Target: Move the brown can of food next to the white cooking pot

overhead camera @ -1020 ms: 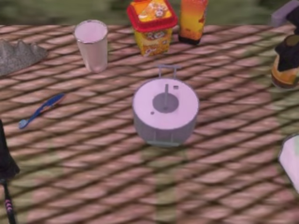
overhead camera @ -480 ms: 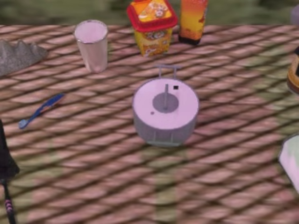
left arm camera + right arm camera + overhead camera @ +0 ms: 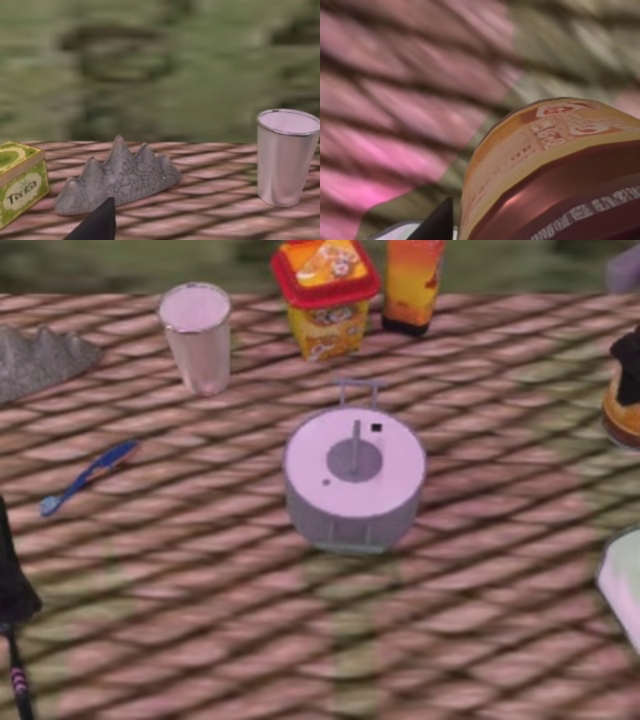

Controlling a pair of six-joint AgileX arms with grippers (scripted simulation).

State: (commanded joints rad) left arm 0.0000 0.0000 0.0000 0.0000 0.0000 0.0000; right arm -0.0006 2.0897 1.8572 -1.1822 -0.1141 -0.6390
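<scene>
While the right gripper (image 3: 628, 375) is clasping the can (image 3: 622, 420) (upright, far right), the pot (image 3: 354, 480) is sitting in the middle.

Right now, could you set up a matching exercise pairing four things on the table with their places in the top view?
Things:
1. white cooking pot
2. brown can of food
3. blue toothbrush
4. yellow tub with red lid

Places:
A. right edge
B. far edge, behind the pot
C. middle
D. left side

Pairs: 1-C, 2-A, 3-D, 4-B
</scene>
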